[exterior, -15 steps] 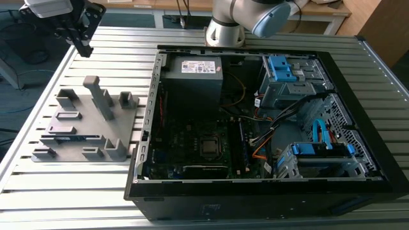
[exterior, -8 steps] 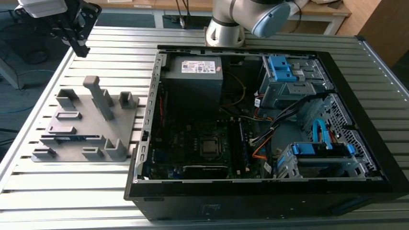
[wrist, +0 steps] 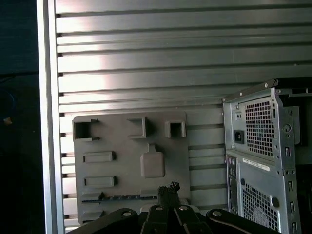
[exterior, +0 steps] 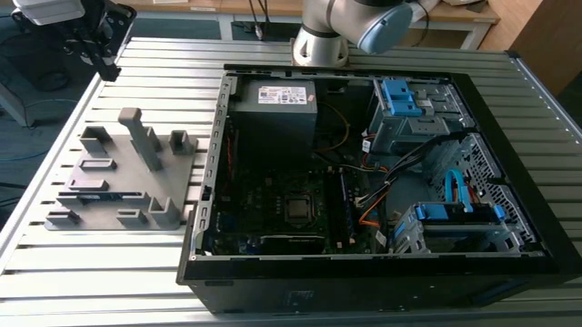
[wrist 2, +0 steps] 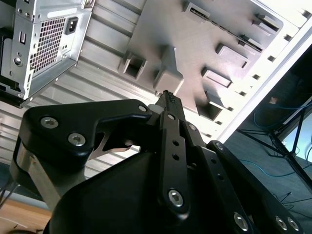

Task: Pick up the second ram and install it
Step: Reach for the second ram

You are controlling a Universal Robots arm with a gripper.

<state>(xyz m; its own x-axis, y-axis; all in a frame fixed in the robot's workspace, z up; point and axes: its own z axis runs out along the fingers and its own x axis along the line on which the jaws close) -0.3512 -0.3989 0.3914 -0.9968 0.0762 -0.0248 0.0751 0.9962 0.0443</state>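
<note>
As far as I can read the exterior view, the gripper hangs above the far corner of the slatted table on the exterior view's left, touching nothing. The second ram sits on edge in the long slot of the grey fixture plate, on the plate's near side. It is well apart from the jaws and nothing is in contact with it.

In the first wrist view I see the ram as a dark strip in that slot. The gripper overlaps the slot's end in the line of sight only.

In both wrist views the jaws are pinched together at the tips with nothing between them; the second wrist view shows the tip over the fixture's blocks.

The open PC case lies beside the fixture on the exterior view's right. The other memory stick is seated upright on the motherboard.
</note>
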